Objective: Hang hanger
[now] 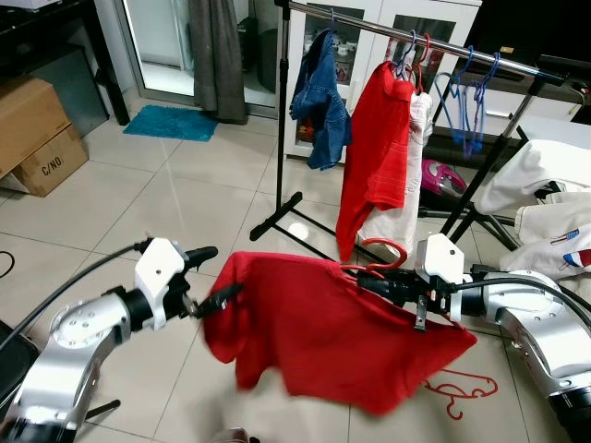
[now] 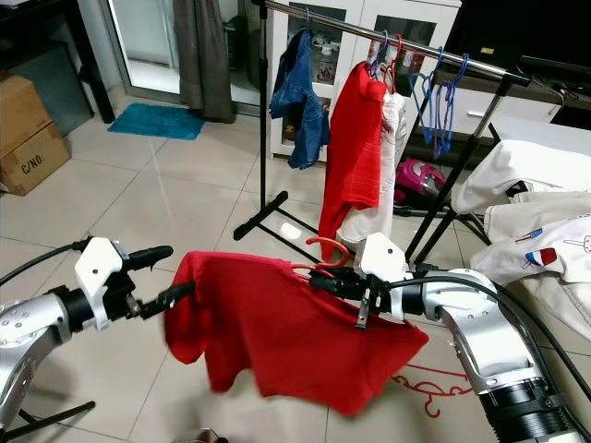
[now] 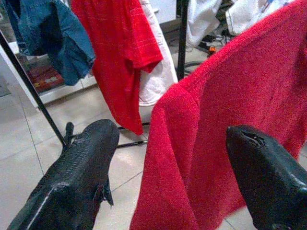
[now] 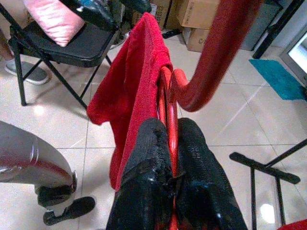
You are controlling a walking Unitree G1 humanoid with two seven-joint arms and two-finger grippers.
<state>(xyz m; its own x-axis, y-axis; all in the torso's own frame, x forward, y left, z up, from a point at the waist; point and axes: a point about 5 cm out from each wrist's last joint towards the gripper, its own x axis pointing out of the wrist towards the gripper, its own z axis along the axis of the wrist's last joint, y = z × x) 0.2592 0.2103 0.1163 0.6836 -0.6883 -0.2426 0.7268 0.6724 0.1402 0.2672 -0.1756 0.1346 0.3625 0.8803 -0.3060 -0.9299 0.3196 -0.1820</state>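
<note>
So, the clothes rack (image 1: 434,41) stands ahead on the tiled floor (image 1: 185,185), carrying a denim garment (image 1: 319,97), a red shirt on the rail (image 1: 374,157) with a white garment behind it, and blue empty hangers (image 1: 466,106). In front of me, the red T-shirt (image 1: 323,332) stretches between my two arms, on its red hanger (image 1: 383,263), hook curling up near my right hand. A spare red hanger (image 1: 457,392) lies on the floor below my right arm.

Head views give the rack, both arms and the cardboard boxes (image 1: 32,134) at far left. Right wrist view adds a folding chair (image 4: 72,45) with a pink cushion (image 4: 53,17), and a person's shoe (image 4: 67,211) on the tile. Left wrist view gives cloth close up.

Right gripper (image 4: 170,153): fingers pinched tight on the red hanger at the neck, just below the hook. Left gripper (image 3: 172,143): fingers spread wide, the T-shirt's sleeve edge hanging between them; whether either pad touches cloth, cannot tell.
</note>
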